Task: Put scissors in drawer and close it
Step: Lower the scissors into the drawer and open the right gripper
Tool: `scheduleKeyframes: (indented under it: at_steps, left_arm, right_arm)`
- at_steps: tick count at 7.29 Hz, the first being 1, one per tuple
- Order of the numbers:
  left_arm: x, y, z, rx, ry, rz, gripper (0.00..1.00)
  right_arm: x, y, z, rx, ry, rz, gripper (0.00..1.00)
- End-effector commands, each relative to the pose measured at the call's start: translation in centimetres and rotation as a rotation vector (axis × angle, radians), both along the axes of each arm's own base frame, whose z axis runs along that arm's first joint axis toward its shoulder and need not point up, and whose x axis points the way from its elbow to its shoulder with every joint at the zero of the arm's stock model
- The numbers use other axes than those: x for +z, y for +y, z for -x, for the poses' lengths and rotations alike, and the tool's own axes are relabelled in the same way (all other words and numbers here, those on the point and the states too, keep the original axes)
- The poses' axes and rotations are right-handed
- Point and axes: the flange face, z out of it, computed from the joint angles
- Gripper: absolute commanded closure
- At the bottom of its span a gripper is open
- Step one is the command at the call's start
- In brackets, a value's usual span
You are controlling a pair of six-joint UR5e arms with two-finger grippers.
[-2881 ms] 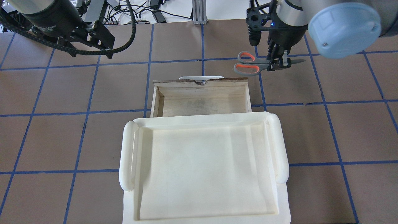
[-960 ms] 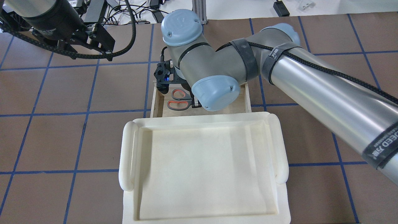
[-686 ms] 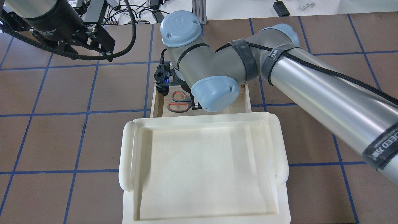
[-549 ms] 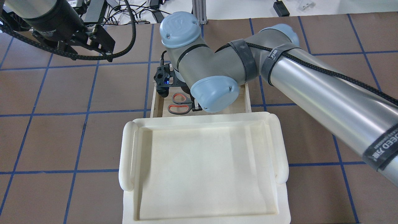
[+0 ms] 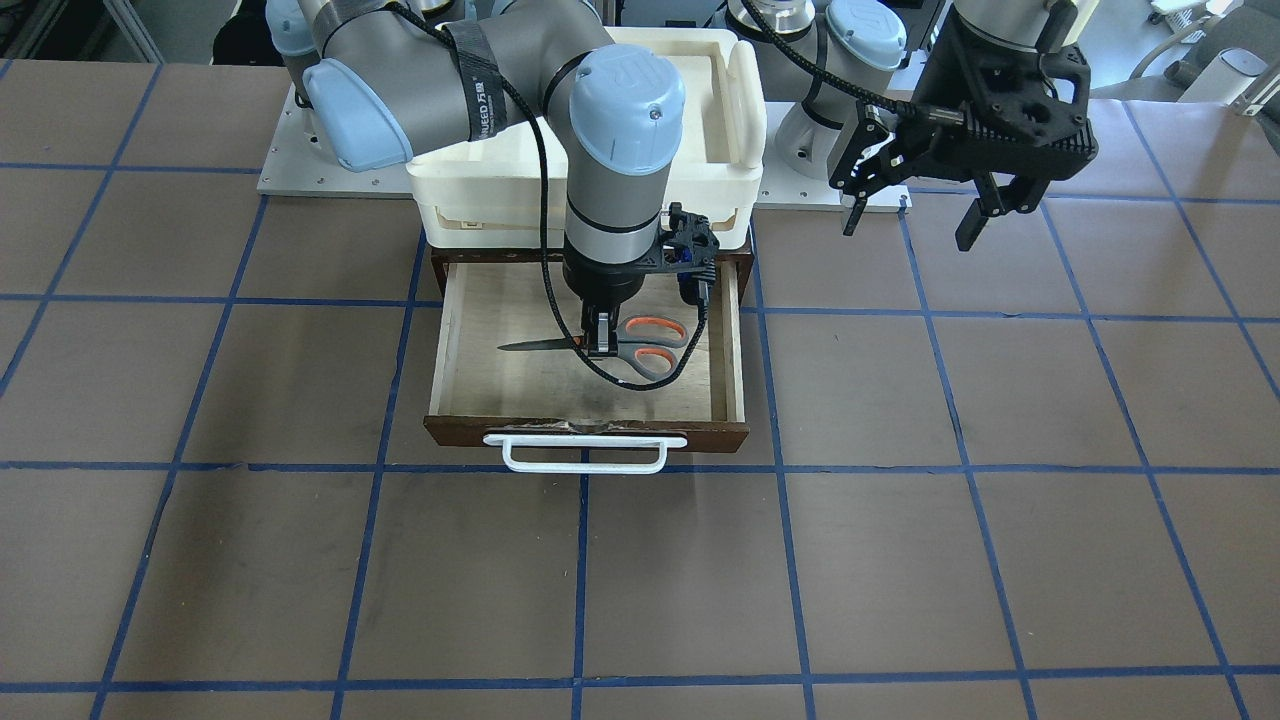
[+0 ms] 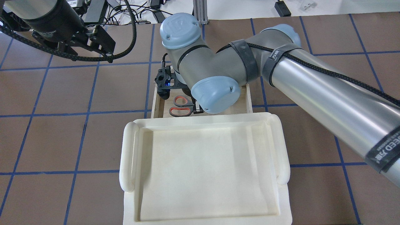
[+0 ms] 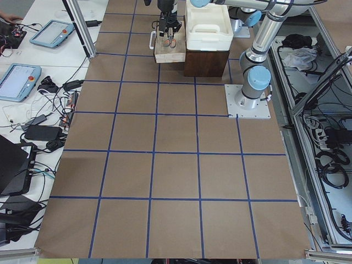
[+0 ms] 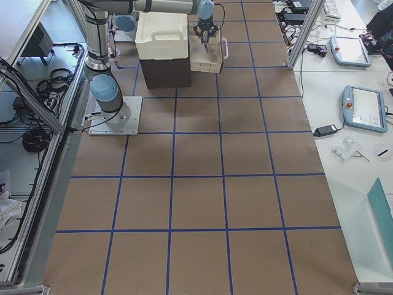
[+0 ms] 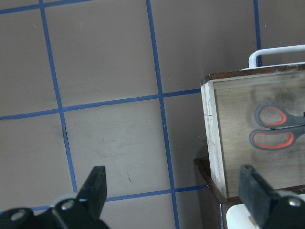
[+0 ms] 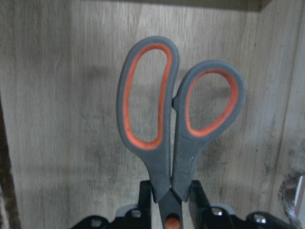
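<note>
The scissors (image 10: 164,162) are pinched near the pivot by the closed right gripper (image 5: 600,342), low inside the open drawer (image 5: 585,432), apparently for a flat release, while the left gripper (image 5: 912,218) is held wide open, empty, well aside.

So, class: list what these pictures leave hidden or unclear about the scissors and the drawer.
- Overhead view: the blades of the scissors and the handle of the drawer are hidden under the right arm.
- Right wrist view: the bottom edge cuts the blades off.
- Side views: the scissors are too small to make out.
- No view shows whether they touch the drawer floor.
</note>
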Motion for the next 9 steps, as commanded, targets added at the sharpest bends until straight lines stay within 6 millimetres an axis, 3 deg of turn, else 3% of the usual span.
scheduleKeyframes:
  at_steps: [1, 7, 9]
  left_arm:
    - [-0.1, 0.0, 0.0, 0.0, 0.0, -0.002, 0.0]
    - [0.0, -0.4, 0.0, -0.008, -0.006, 0.021, 0.0]
    - [0.1, -0.3, 0.0, -0.006, 0.002, 0.023, 0.0]
  right_arm:
    - [-0.5, 0.1, 0.1, -0.009, 0.005, -0.006, 0.04]
    - [0.0, 0.0, 0.1, -0.019, -0.005, 0.008, 0.04]
    - [3.5, -1.0, 1.9, -0.051, -0.035, 0.066, 0.03]
